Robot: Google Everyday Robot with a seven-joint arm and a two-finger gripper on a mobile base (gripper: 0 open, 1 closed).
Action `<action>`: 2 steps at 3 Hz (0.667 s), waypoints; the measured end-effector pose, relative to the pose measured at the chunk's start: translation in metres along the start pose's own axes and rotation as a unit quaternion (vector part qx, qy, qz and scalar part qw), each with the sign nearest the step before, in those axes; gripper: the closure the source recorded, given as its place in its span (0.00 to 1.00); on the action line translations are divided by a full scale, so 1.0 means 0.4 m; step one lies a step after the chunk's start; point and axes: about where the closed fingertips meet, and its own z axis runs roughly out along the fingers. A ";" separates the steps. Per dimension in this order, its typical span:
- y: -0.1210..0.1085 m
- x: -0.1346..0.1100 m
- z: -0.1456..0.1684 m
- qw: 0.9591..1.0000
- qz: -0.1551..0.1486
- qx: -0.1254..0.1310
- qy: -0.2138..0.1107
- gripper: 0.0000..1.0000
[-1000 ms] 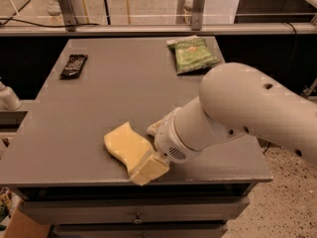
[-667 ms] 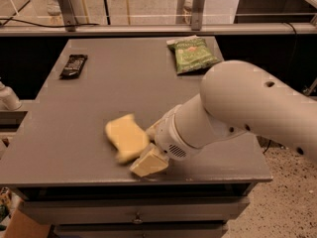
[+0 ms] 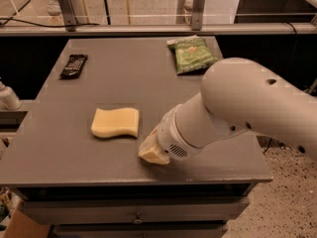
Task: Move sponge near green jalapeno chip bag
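Note:
The sponge (image 3: pixel 115 122), a pale yellow slab with wavy edges, lies flat on the grey table (image 3: pixel 124 78), left of centre toward the front. My gripper (image 3: pixel 152 151) sits low over the table just right of the sponge and a little nearer the front edge, apart from the sponge. The white arm (image 3: pixel 247 108) reaches in from the right. The green jalapeno chip bag (image 3: pixel 193 54) lies at the far right of the table, well away from the sponge.
A black wrapped bar (image 3: pixel 74 66) lies at the far left of the table. A metal rail (image 3: pixel 148 29) runs behind the table. The table's front edge (image 3: pixel 138 178) is close below the gripper, with a drawer front beneath.
The sponge was against the gripper before; now it lies flat on the table, slightly farther back and left, apart from the gripper. The gripper has hardly moved.

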 end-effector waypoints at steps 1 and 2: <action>0.001 -0.036 -0.079 0.999 0.005 -0.014 -0.031 0.76; -0.021 -0.080 -0.164 0.997 0.008 -0.008 -0.076 0.53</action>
